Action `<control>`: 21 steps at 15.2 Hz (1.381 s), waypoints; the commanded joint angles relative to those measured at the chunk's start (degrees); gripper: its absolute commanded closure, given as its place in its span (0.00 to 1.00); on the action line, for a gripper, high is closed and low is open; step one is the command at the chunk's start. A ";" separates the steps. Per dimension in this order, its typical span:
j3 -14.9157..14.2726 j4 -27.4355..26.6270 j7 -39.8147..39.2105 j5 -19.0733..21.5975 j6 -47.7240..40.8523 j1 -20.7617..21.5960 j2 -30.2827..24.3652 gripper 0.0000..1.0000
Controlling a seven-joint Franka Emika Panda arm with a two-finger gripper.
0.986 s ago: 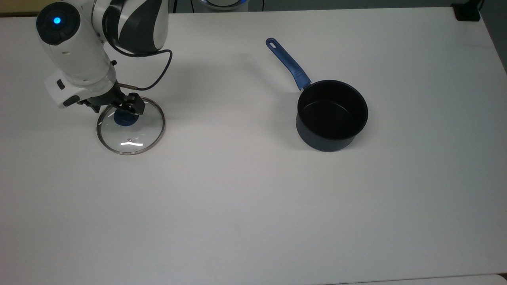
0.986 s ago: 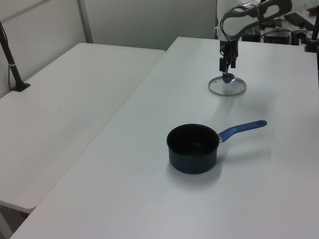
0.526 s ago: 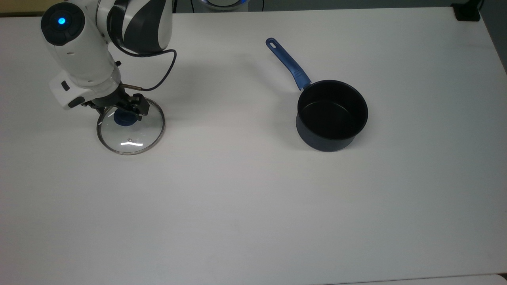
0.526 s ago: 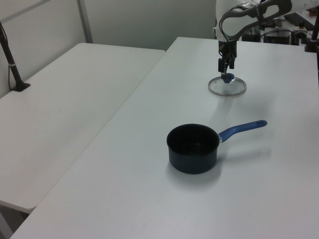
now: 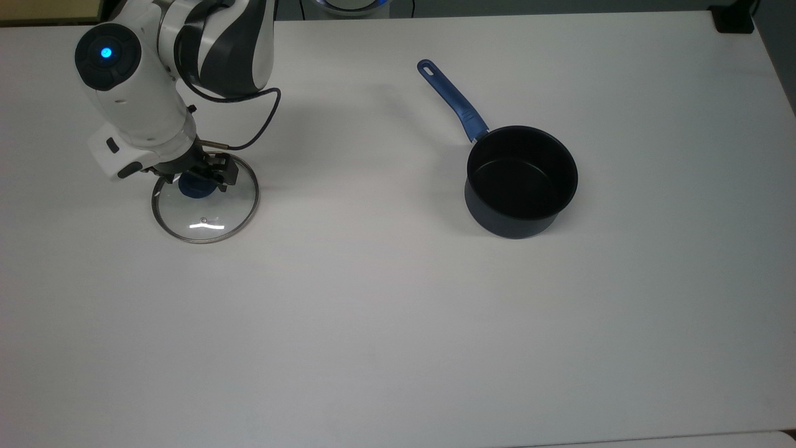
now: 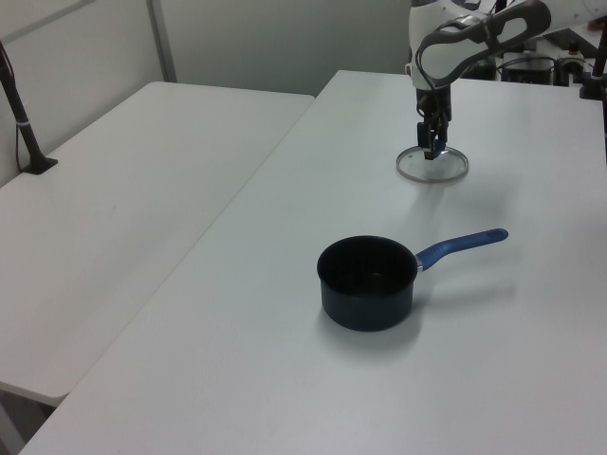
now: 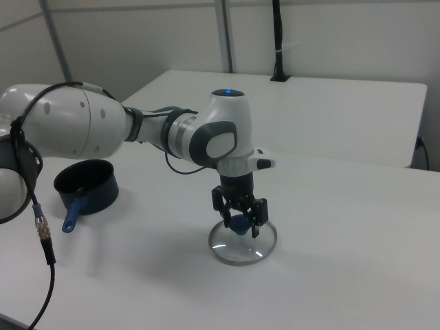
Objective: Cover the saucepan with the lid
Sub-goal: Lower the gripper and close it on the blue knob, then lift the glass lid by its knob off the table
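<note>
The lid [image 5: 212, 214] lies flat on the white table at the top view's left, a clear glass disc with a metal rim and a blue knob [image 5: 195, 188]. My gripper [image 5: 198, 180] hangs low over that knob, open, with one finger [image 7: 219, 205] on each side of it and small gaps showing in the right view. From the left view the gripper [image 6: 432, 149] stands over the lid [image 6: 446, 172] at the far end. The saucepan [image 5: 521, 180] stands upright and empty well to the top view's right, its blue handle [image 5: 452, 101] pointing up and left.
A white table [image 5: 373, 323] carries everything, with wide bare surface between lid and saucepan. A second table [image 6: 123, 190] adjoins it on the left view's left, with a black post [image 6: 23, 118] on it. A dark block [image 5: 734, 18] sits at the top view's upper right corner.
The arm has shifted a little to the top view's right and the wrist has turned, bringing the fingers to either side of the knob. Lid and saucepan have not moved.
</note>
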 commanded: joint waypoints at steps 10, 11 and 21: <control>-0.56 -0.14 -2.05 0.92 0.89 0.49 -3.18 0.43; -0.56 -0.14 -2.05 0.83 0.72 0.57 -3.89 0.43; -0.56 2.58 -3.28 -7.25 -3.58 3.47 -6.53 0.43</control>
